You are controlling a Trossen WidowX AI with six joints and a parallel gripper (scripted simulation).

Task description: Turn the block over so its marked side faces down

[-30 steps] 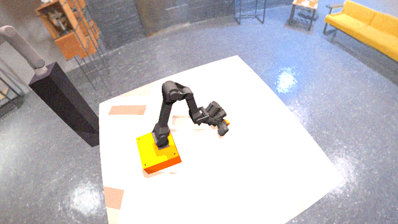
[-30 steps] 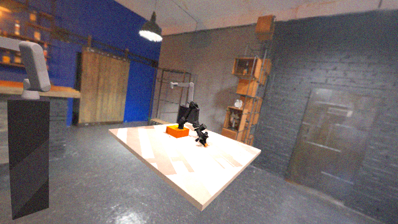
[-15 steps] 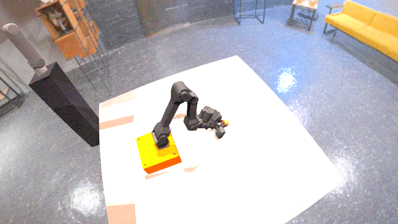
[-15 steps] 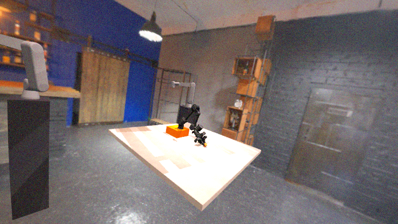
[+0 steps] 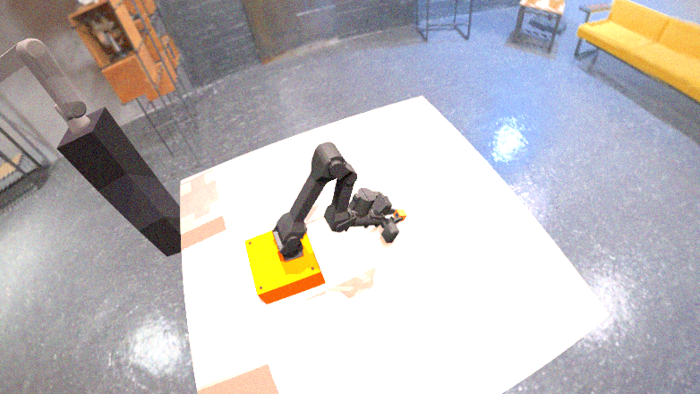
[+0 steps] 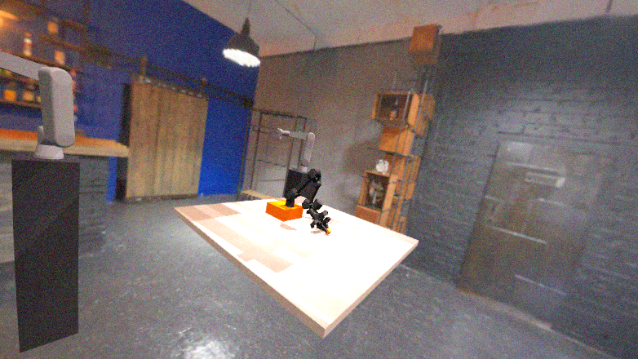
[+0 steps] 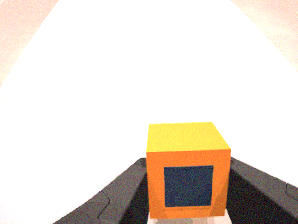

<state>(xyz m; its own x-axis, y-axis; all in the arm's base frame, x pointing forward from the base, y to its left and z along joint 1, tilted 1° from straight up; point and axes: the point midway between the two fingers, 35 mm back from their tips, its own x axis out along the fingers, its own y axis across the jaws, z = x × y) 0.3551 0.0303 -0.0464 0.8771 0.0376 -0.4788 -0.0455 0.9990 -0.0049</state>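
The small orange block (image 5: 401,214) (image 6: 328,231) (image 7: 189,137) has a dark blue square on one side. In the wrist view that marked side faces the camera, back toward the gripper's palm, and a plain yellow-lit side shows above it. My gripper (image 5: 397,216) (image 7: 182,165) is shut on the block, with one finger on its left and one on its right. In the top view the gripper reaches out low and nearly level over the table (image 5: 465,294) (image 6: 268,250). Whether the block touches the table cannot be told; its underside is hidden.
The arm stands on a yellow and orange base box (image 5: 264,264) (image 6: 284,212), behind the gripper. A black pedestal (image 5: 122,181) with a grey arm stands past the table's left edge in the top view. The table's far right edge lies well beyond the block.
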